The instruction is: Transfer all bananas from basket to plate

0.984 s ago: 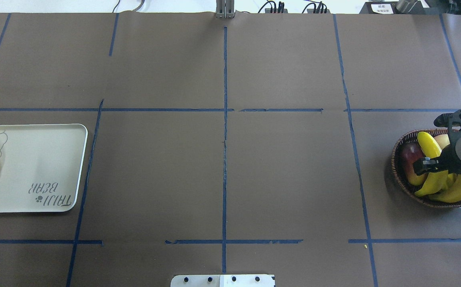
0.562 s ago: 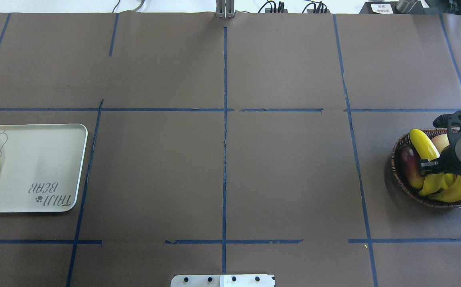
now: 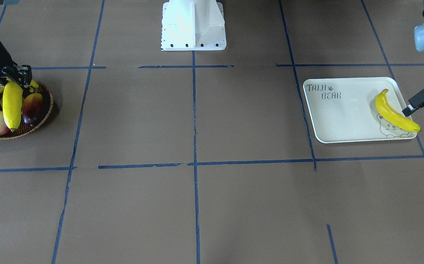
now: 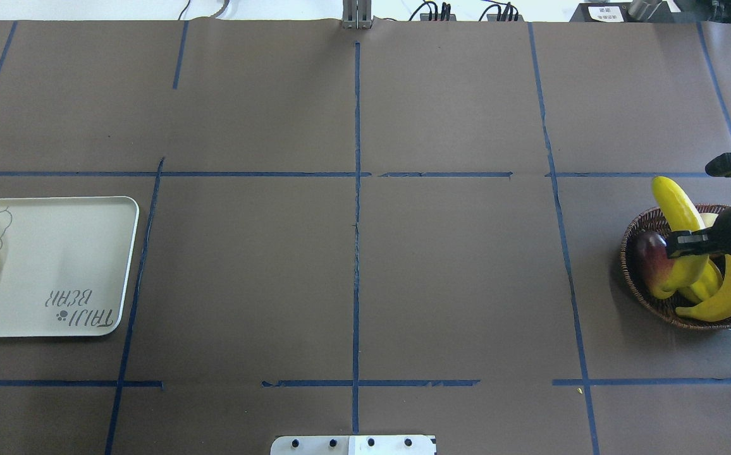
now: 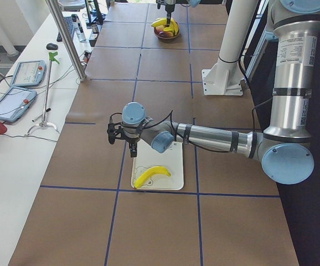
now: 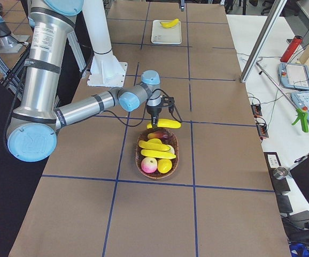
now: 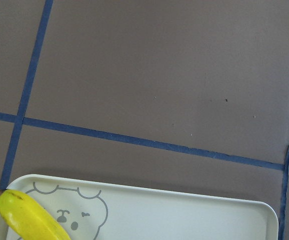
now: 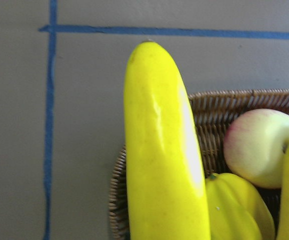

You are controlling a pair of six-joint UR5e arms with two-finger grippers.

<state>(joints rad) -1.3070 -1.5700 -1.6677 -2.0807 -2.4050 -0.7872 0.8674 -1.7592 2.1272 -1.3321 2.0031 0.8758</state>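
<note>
My right gripper is shut on a long yellow banana and holds it just above the brown wicker basket. In the right wrist view that banana juts out past the basket's rim. More bananas lie in the basket. The cream plate printed "TAIJI BEAR" sits at the table's far left with one banana on its bear corner. My left gripper hovers open just beside that banana, off the plate's edge.
A red-purple mango, a pale pink-blushed round fruit and a yellow-green starfruit share the basket. Blue tape lines cross the brown table. The robot's white base stands at the near middle edge.
My right gripper has risen with the banana, lifting it out of the pile in the basket and shifting it slightly toward the far side. The plate and its banana have not moved.
</note>
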